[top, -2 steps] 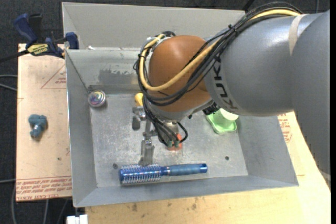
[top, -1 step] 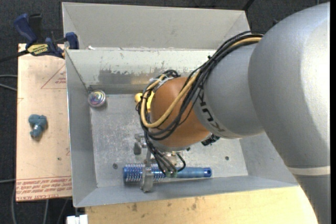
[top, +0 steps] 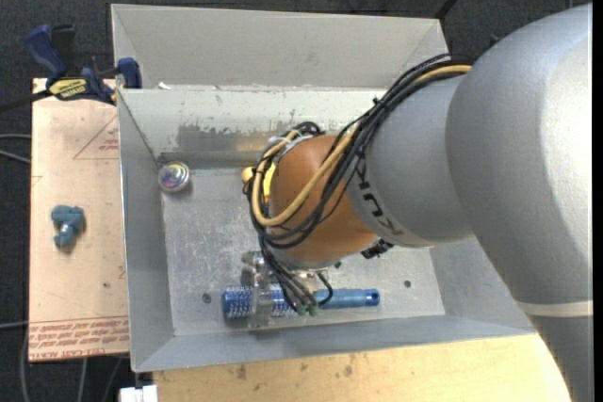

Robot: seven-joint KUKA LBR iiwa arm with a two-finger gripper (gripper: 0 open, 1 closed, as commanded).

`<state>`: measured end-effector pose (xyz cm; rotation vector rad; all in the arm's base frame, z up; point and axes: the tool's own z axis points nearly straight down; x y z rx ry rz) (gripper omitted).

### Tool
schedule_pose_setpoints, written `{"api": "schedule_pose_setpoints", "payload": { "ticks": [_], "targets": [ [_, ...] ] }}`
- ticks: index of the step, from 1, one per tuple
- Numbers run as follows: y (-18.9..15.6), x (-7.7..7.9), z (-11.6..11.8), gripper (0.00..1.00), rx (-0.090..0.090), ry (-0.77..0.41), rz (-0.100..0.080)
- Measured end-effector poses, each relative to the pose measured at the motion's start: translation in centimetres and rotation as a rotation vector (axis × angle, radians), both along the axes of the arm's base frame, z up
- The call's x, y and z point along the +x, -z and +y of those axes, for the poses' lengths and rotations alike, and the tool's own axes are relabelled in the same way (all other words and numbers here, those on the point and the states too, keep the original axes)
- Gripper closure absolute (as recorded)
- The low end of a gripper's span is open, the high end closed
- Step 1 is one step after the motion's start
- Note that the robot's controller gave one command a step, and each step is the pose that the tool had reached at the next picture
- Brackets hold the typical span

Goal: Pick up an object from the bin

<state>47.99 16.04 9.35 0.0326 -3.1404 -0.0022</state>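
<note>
My gripper [top: 268, 285] is low at the bin's front, under the arm's orange cover. It sits right over the middle of a long blue thing [top: 350, 299] that lies along the front wall. The blue thing has a ridged left end [top: 236, 302] and a smooth rod-like right end. Its middle is hidden by the gripper, so I cannot tell whether it is gripped. A small round silver and purple thing [top: 173, 176] lies apart at the back left of the bin floor.
A bit of a yellow thing [top: 249, 175] peeks out at the left edge of the orange cover, mostly hidden. The big grey arm covers the bin's right half. The front wall is close to the gripper.
</note>
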Motion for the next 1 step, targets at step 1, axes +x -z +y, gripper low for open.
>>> {"api": "schedule_pose_setpoints", "payload": {
  "ticks": [1],
  "targets": [
    [-14.79,2.26,-1.40,1.00,0.001,-0.043,-0.010]
  ]
}}
